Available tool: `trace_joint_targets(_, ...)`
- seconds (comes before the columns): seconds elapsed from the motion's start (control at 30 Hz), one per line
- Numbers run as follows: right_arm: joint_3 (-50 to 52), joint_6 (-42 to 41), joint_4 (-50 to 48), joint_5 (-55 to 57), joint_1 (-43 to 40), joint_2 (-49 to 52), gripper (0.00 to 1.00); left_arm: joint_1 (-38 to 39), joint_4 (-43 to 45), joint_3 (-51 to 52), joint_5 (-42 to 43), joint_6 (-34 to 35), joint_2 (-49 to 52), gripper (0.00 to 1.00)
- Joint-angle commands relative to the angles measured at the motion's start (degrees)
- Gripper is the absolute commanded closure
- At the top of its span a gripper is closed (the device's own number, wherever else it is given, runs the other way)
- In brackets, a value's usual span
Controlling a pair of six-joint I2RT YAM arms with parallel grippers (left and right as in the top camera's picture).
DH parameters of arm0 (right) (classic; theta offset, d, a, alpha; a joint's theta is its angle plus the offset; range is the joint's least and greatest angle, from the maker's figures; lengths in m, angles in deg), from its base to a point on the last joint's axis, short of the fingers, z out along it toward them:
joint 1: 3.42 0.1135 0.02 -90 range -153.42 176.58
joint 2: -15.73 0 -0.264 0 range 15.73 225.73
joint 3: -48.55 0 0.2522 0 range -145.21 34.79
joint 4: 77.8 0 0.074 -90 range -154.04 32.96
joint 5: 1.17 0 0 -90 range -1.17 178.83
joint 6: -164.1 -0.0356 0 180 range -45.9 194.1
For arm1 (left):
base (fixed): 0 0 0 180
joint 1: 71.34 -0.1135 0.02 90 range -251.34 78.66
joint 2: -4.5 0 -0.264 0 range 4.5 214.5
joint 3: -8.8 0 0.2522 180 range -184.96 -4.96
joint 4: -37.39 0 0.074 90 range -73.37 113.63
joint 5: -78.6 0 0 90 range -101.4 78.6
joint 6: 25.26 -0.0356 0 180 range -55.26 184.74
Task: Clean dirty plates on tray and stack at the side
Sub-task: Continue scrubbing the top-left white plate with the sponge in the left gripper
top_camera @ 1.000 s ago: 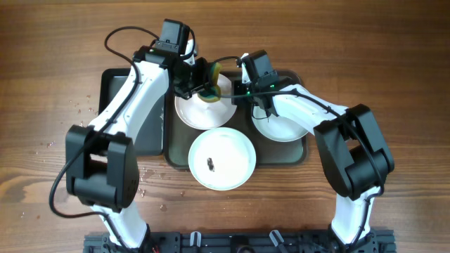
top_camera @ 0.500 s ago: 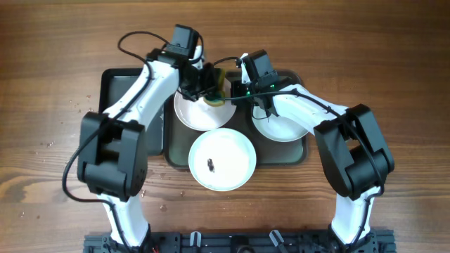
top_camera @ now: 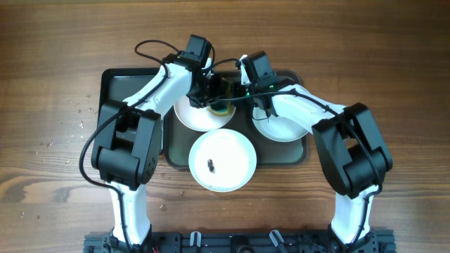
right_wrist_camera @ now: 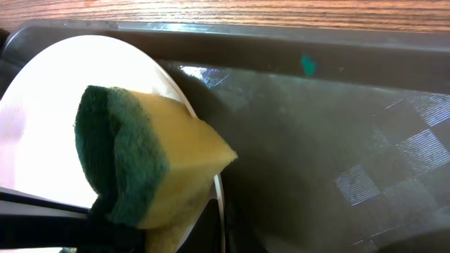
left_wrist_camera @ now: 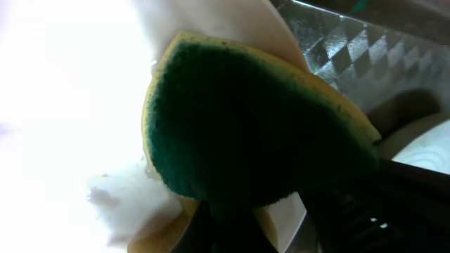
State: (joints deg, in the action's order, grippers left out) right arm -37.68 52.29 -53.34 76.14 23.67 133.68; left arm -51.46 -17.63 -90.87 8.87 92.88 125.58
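Seen from overhead, the left gripper [top_camera: 211, 94] reaches into the upper centre of the frame, its fingers pinched on a yellow-and-green sponge [top_camera: 222, 98]. The sponge sits at the upper right rim of the upper-left plate [top_camera: 199, 117].

Three white plates are on the grey-green tray [top_camera: 302, 150]. The right-hand plate [top_camera: 280, 129] lies partly under the right arm. The front plate [top_camera: 223, 159] sits at lower centre with a small dark smear left of its middle, and its near edge hangs over the tray's lower rim onto the wooden table [top_camera: 394, 56]. A narrower black tray [top_camera: 116, 88] lies along the left side, largely under the left arm.

The left wrist view is filled by the sponge's green scouring face [left_wrist_camera: 253, 126], with glaring white plate [left_wrist_camera: 56, 84] to the left and tray [left_wrist_camera: 365, 63] at upper right.

The right gripper [top_camera: 248, 92] hovers just right of the sponge with its fingers pressed together. Whether it grips anything cannot be told. Its wrist camera shows the sponge [right_wrist_camera: 140, 165] at the plate's rim [right_wrist_camera: 42, 105], beside bare tray floor [right_wrist_camera: 316, 154].
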Motion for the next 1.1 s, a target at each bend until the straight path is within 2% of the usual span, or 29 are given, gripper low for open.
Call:
trace_joint_targets(0.0, -0.15, 0.81, -0.42, -0.9, 0.11, 0.24, 0.96, -1.88, -2.8, -0.57, -6.67, -0.94, 1.44, 0.96)
trace_joint_targets(0.33, -0.15, 0.81, -0.66, -0.9, 0.11, 0.24, 0.96, -8.26, -4.9, -0.76, -3.32, -1.09, 0.59, 0.96)
trace_joint_targets(0.53, -0.15, 0.83, -0.63, -0.87, 0.11, 0.24, 0.96, -9.2, -4.87, -1.84, -1.44, -2.45, -3.34, 0.96)
trace_joint_targets(0.73, -0.15, 0.81, -0.63, -0.9, 0.11, 0.24, 0.96, -9.18, -5.38, -1.86, -5.57, -2.45, -8.02, 0.96)
trace_joint_targets(1.07, -0.15, 0.81, -0.63, -0.9, 0.11, 0.24, 0.96, -9.01, -7.02, -1.29, -8.41, -2.45, -7.87, 0.96)
